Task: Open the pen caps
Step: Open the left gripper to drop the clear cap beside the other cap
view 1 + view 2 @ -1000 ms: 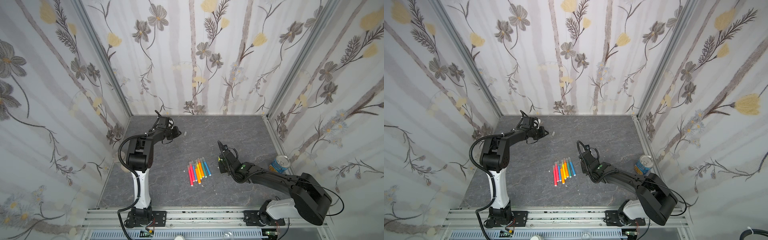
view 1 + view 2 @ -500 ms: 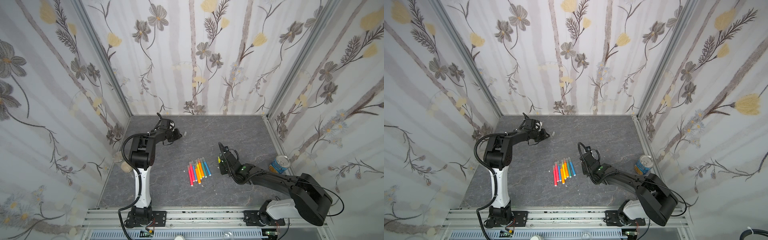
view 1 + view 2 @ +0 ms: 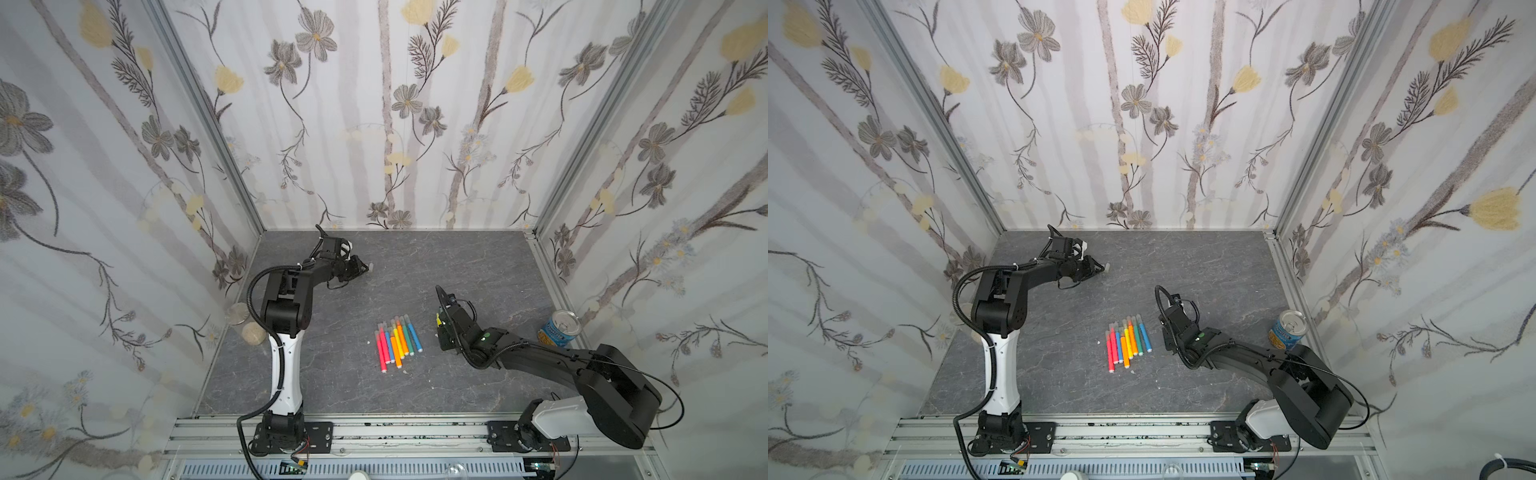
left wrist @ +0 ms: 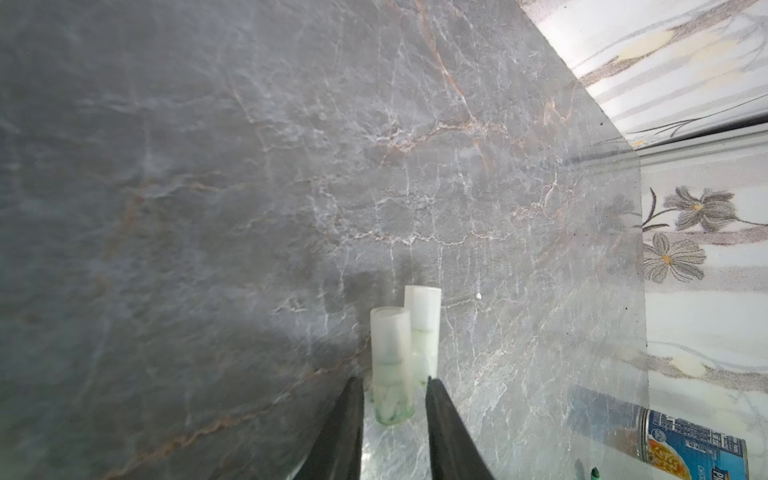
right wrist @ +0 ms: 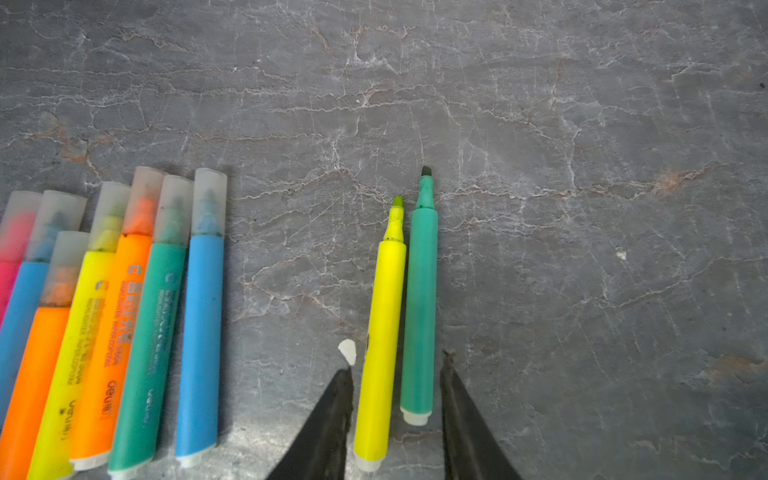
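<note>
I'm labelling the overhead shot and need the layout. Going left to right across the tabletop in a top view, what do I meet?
left end effector → row of capped pens → right end effector → can. I've left out the loose caps and uncapped pens, which overlap the end effectors.

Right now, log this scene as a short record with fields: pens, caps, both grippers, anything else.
capped pens: one row side by side, mid-table, caps on
uncapped pens: yellow pen and green pen, tips bare, lying side by side
pen caps: two loose, lying together on the table
left gripper: open, jaws flank the nearer cap
right gripper: open, jaws either side of the two uncapped pens
other: can upright near the table's right edge
</note>
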Available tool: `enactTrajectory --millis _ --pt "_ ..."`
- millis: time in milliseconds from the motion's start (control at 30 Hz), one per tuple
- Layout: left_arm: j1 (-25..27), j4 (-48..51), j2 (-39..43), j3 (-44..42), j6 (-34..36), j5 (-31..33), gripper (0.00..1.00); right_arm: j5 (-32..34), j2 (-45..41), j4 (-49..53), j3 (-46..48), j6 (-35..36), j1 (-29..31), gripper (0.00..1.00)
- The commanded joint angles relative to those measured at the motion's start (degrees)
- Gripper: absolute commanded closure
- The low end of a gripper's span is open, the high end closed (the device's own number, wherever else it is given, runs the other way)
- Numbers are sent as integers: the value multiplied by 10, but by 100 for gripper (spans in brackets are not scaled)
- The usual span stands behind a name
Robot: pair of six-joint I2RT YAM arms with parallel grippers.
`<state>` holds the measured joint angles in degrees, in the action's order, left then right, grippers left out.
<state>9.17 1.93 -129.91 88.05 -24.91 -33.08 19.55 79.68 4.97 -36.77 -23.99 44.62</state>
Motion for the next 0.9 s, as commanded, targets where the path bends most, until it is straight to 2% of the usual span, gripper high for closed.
enactTrajectory --millis 0,533,867 --pt "0 10 -6 0 -6 4 70 0 4 -12 0 -8 0 64" --pt "0 -39 8 -30 -34 -40 69 -16 -1 -16 -1 -13 5 63" --pt "0 -50 32 -60 -36 -42 69 -24 7 -15 -13 -16 8 63"
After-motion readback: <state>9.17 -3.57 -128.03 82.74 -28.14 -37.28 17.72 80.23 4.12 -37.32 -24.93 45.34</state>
